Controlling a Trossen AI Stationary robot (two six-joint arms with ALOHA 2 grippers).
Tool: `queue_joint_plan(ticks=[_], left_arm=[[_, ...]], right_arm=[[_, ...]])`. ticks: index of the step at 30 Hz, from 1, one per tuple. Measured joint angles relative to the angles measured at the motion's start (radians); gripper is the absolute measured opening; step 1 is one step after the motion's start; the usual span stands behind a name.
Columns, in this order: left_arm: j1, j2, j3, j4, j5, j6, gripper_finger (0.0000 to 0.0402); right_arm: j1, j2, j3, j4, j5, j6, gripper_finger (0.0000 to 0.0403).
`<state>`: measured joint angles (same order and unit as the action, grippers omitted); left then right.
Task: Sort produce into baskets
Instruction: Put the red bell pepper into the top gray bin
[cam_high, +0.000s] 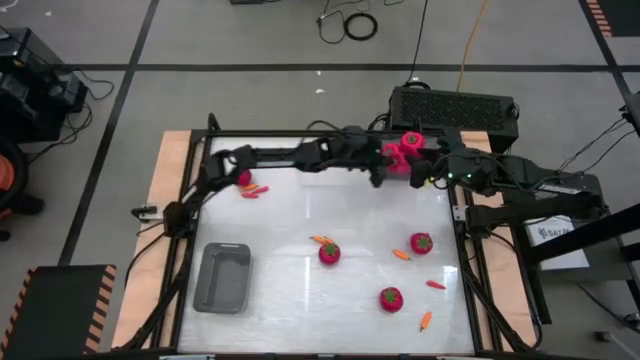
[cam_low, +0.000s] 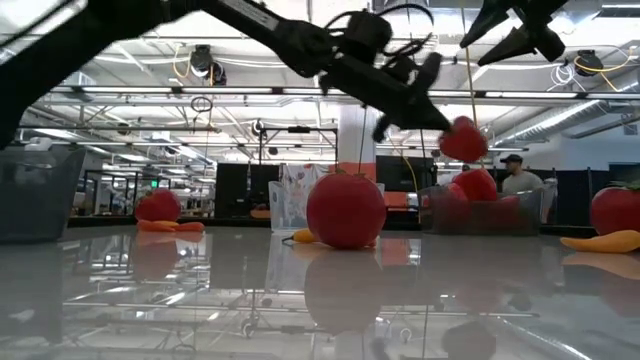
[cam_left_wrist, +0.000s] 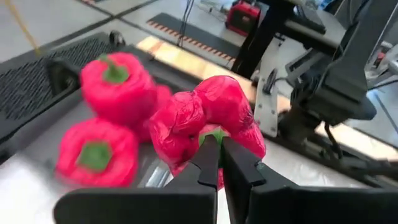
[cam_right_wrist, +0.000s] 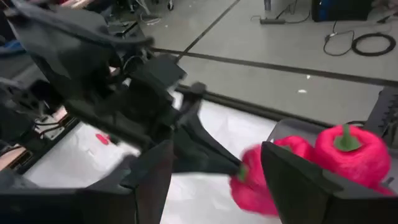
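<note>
My left gripper (cam_high: 388, 166) reaches along the table's far edge and is shut on a red tomato-like fruit (cam_left_wrist: 208, 115), which hangs above a grey basket (cam_low: 500, 216) at the far right. That basket holds other red fruits (cam_left_wrist: 115, 87). In the low view the held fruit (cam_low: 463, 140) is just above them. My right gripper (cam_right_wrist: 227, 180) stands open beside this basket at the right edge, with nothing between its fingers. A second grey basket (cam_high: 222, 277) lies at the near left. More produce rests on the table: red fruits (cam_high: 329, 253) and small orange peppers (cam_high: 401, 255). My left gripper pinches the fruit's green top (cam_left_wrist: 214, 134) between its two fingertips (cam_left_wrist: 208, 158). The fingers come slanting down from the table's left side. The fruit hangs at their free ends, lifted clear of the table, above the fruits in the basket.
A black box (cam_high: 455, 105) stands behind the table's far right corner. Loose red fruits (cam_high: 421, 243) (cam_high: 390, 298) and peppers (cam_high: 425, 321) lie near the right. One fruit with peppers (cam_high: 243, 178) lies at the far left. Frame rails run along the table's edges.
</note>
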<state>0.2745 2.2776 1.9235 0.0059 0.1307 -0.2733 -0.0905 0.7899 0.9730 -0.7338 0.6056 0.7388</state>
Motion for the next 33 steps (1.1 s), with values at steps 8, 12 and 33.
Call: queue_joint_plan(ticks=[8, 12, 33], left_arm=[[0.016, 0.217, 0.298, -0.053, -0.022, -0.051, 0.0007], [0.013, 0.234, 0.323, -0.112, -0.015, -0.052, 0.0007], [0.025, 0.264, 0.321, -0.183, -0.056, -0.193, 0.0030]], right_arm=[[-0.015, -0.053, 0.000, 0.001, -0.006, -0.026, 0.0235], [-0.015, -0.067, 0.000, -0.001, -0.007, -0.026, 0.0235], [-0.029, -0.074, 0.000, 0.004, 0.020, -0.015, 0.0235]])
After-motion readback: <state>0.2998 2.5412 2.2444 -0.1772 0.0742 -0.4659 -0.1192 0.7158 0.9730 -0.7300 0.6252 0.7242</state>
